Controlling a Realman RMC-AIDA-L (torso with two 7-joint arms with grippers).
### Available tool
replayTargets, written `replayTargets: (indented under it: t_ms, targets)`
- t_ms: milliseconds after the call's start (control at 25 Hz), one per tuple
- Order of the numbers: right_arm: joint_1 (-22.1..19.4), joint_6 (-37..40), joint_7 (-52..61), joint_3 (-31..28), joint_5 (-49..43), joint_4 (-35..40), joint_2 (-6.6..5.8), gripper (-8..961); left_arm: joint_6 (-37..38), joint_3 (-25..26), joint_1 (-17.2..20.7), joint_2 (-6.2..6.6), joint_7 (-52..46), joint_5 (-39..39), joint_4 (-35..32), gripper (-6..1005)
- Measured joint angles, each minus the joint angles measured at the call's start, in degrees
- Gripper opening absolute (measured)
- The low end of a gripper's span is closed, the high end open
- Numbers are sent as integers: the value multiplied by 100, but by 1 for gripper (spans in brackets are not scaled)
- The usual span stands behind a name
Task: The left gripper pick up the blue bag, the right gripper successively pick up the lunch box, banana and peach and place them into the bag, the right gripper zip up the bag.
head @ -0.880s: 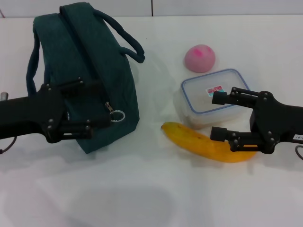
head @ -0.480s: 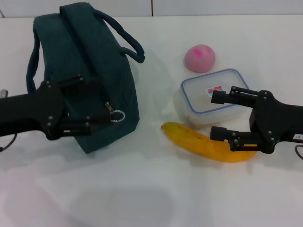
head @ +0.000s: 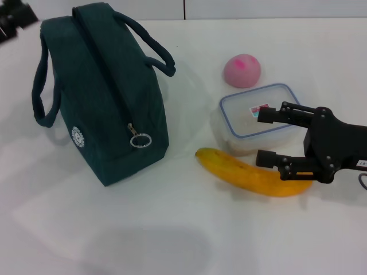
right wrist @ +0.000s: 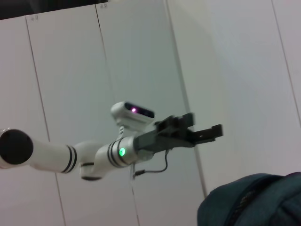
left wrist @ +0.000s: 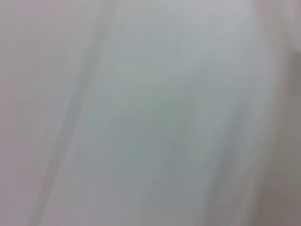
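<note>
Blue bag [head: 109,97] upright and zipped, right gripper [head: 269,135] jaws wide over lunch box [head: 255,117], left gripper's [right wrist: 207,134] jaws unclear

The bag [head: 109,97] is dark teal with a white round logo [head: 77,136]; the banana [head: 252,173] yellow-orange; the peach [head: 242,70] pink; the lunch box [head: 255,114] clear, blue-rimmed.
</note>
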State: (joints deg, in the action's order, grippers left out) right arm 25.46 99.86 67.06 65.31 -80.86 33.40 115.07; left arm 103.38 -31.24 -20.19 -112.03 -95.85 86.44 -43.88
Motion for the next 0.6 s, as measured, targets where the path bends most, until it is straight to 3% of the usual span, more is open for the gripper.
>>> replayTargets:
  t_ms: [120, 240, 440, 600]
  targets:
    - [-38, 0, -57, -89, 4, -16, -1, 813, -383, 131, -198, 263, -828, 398, -80, 881]
    - [-78, 14, -151, -200, 12, -59, 3, 813, -649, 137, -245, 399, -1754, 903, -511, 880]
    - [-79, -7, -318, -313, 18, -257, 7, 813, -693, 69, -431, 279, -3496, 2276, -1761, 879]
    - [-62, -1, -356, -423, 19, -355, -15, 813, -668, -175, -600, 170, -4571, 3047, -2373, 879]
